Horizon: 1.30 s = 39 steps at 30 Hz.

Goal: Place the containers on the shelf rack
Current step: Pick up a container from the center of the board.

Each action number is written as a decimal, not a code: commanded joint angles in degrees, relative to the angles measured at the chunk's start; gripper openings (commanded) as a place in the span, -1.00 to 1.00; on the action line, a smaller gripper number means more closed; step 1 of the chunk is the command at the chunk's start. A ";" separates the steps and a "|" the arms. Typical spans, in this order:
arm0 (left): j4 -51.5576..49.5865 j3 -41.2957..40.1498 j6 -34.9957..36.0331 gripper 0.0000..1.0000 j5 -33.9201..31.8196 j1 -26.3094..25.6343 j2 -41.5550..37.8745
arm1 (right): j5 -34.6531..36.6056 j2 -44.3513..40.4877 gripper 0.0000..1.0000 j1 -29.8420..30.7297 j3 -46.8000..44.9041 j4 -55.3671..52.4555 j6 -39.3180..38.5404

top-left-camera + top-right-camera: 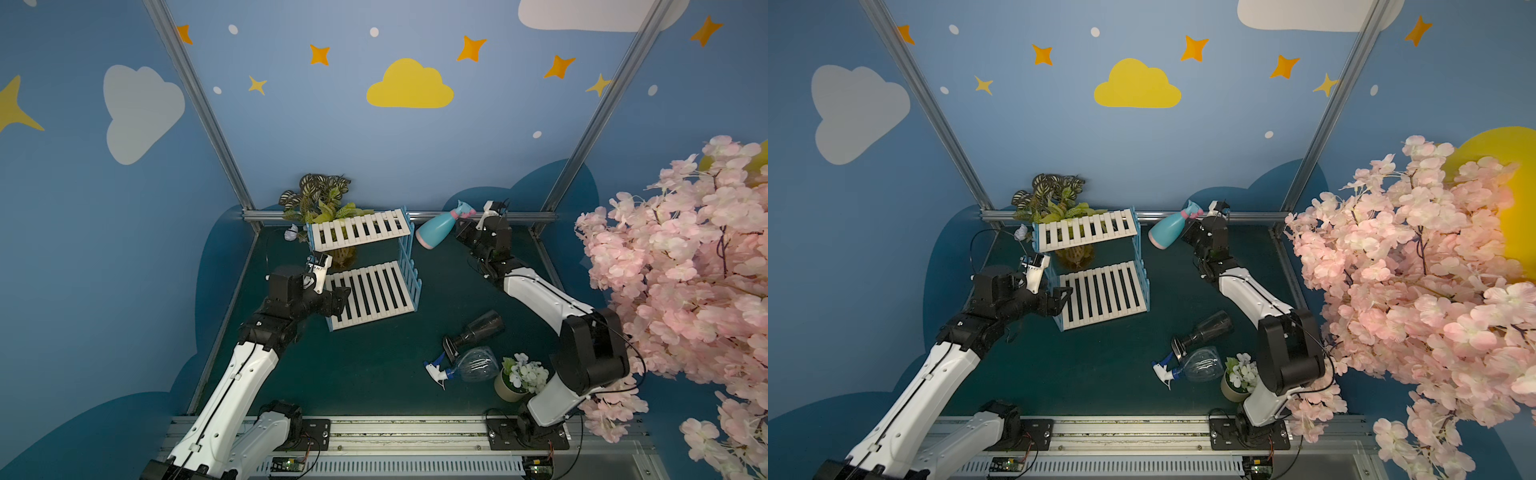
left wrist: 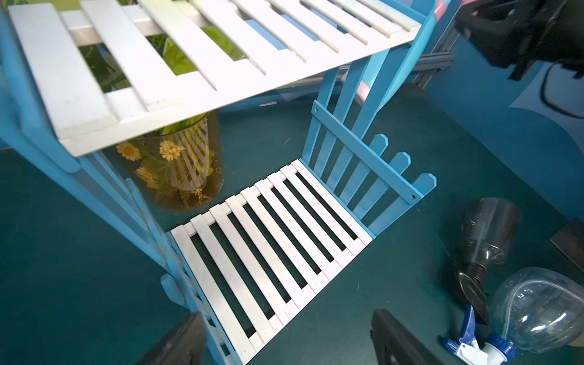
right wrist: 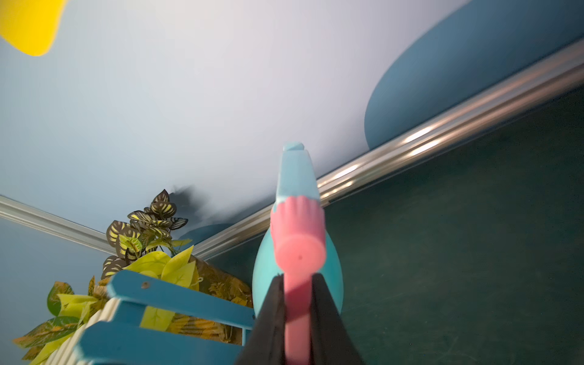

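The right gripper [image 3: 297, 284] is clamped narrowly on the pink trigger of the light blue spray bottle [image 1: 438, 226]. It holds the bottle tilted and clear of the table, with the base just beside the upper tier of the shelf rack [image 1: 357, 230] on its right side. The left gripper [image 2: 287, 316] hangs wide open and holds nothing, its jaws straddling the front left corner of the rack's lower shelf.

The table [image 1: 332, 374] is covered in dark green. Blue walls rise behind an aluminium frame rail [image 1: 457, 216], painted with stars and a yellow cloud [image 1: 409, 85].

An amber vase of leafy plants [image 2: 177, 170] stands behind the rack, partly under the upper shelf. Near the right arm's base, the dark smoky spray bottle [image 1: 478, 328] and the clear spray bottle [image 1: 473, 365] lie on their sides, touching, next to a cream pot of white flowers [image 1: 509, 386]. Pink blossom branches [image 1: 685, 270] crowd the right edge.
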 commanded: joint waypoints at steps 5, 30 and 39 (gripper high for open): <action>1.27 0.17 1.25 0.73 7.29 0.13 -2.01 | -8.44 -17.29 -1.00 2.57 -6.54 -7.32 -22.39; 0.40 11.69 12.40 0.99 43.36 -4.56 5.13 | -55.43 -24.93 -1.00 21.56 -6.02 -36.11 -51.74; -12.98 18.77 18.99 0.90 51.00 -9.82 13.31 | -61.52 -19.82 -1.00 23.78 -1.64 -45.25 -56.28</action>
